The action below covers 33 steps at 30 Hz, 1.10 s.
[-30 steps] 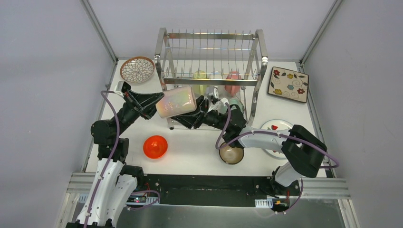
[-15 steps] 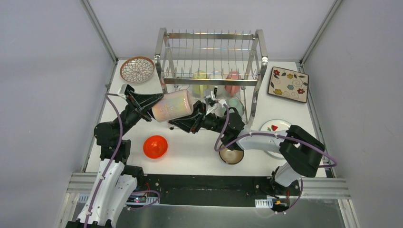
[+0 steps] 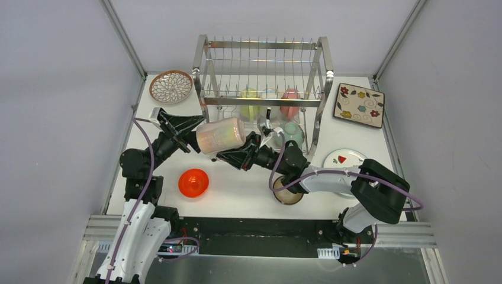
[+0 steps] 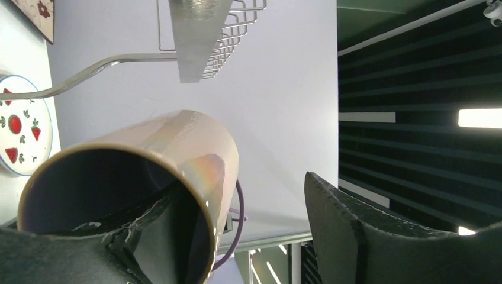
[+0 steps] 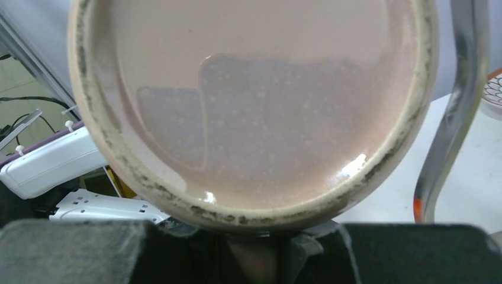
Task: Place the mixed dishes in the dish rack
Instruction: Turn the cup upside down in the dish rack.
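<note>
In front of the dish rack (image 3: 324,59), the white mug (image 3: 220,135) hangs sideways. The left gripper (image 3: 189,132) has its fingers spread, and the right gripper (image 5: 253,251) is pinching the handle. The mug looks glazed, slick and breakable, so rim or handle should grip surest.

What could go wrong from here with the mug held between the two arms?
The left gripper is open, yet one finger sits inside the mug; withdrawing could snag the rim and tug it loose. The right gripper alone grips the sideways mug by its handle, above the table; it may tip or slip.
</note>
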Tool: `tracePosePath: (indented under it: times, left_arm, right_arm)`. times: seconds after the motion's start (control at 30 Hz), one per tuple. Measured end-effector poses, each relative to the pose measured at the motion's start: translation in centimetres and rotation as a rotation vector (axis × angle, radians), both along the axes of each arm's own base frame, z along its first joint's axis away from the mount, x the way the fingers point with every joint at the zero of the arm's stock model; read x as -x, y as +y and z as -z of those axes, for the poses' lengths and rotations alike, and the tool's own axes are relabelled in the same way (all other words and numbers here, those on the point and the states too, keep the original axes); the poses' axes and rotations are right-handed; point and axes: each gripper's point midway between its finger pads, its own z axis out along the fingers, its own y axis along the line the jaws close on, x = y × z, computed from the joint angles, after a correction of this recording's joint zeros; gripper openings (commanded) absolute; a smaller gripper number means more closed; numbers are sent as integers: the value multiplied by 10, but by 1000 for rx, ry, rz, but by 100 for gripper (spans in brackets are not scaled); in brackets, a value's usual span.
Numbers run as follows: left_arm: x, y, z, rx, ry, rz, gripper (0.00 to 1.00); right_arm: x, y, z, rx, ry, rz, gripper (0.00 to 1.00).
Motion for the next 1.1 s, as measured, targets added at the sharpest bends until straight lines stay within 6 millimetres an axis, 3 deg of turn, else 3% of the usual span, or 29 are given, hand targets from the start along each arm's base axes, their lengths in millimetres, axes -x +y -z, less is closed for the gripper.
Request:
tracePosePath:
  times: [0.17, 0.57, 0.9, 1.0, 1.1]
  left_arm:
    - [-2, -1, 10, -36, 18, -15, 73]
    - [-5, -2, 38, -127, 74, -45, 75]
    - [-12, 0, 74, -256, 156, -95, 78]
    - [-13, 5, 76, -338, 145, -147, 84]
    - [-12, 14, 63, -441, 97, -232, 91]
  right_arm:
    - [-8, -9, 4, 5, 27, 50, 0]
    - [-26, -35, 18, 23, 84, 180, 0]
    - [-35, -44, 51, 104, 138, 239, 0]
    - [-36, -46, 62, 145, 150, 250, 0]
    - [-36, -48, 70, 186, 154, 262, 0]
